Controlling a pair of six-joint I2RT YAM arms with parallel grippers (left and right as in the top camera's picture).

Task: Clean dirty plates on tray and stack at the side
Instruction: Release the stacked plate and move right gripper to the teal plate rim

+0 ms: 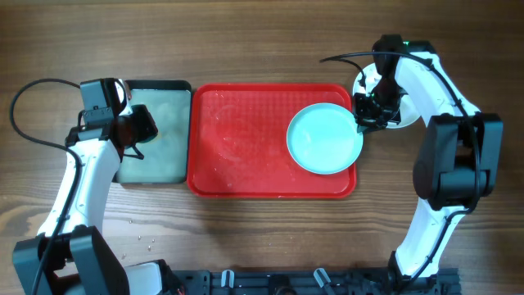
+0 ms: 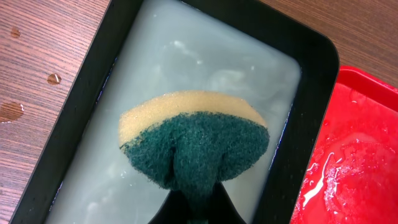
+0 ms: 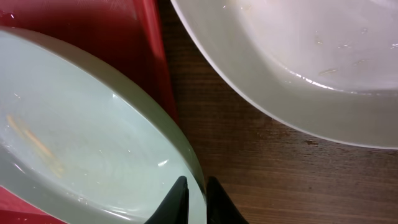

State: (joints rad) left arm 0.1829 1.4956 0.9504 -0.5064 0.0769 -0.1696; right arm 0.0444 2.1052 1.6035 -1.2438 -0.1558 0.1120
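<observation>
The left pincer (image 1: 137, 131) is closed tight on a sponge (image 2: 193, 140), whose dark green scouring face is turned towards the wrist camera with the yellow foam behind it. Directly beneath this pincer lies the black tray (image 2: 314, 112), filled with cloudy, pale water; whether the sponge touches the water cannot be told. Out past the tray's left side, a few drops (image 2: 54, 78) sit on the wooden table (image 1: 270, 41). To this pincer's right, just beside the black tray, the red tray (image 1: 237, 139) begins, its ribbed floor wet and shining. At the tray's right end rests the aqua plate (image 1: 323, 139), tilted up on the right, its edge reaching over the tray's right rim. The right pincer (image 1: 363, 123) meets it there: the jaws are narrow, one finger inside the plate and one outside, pinching the rim between them. In the right wrist view a faint yellowish streak shows on the plate's surface to the left of the fingers (image 3: 178, 198). Beyond this pincer, off the red tray and on bare wood, is the white plate (image 3: 298, 62), close to the aqua one yet not touching it, with small specks on its face.
</observation>
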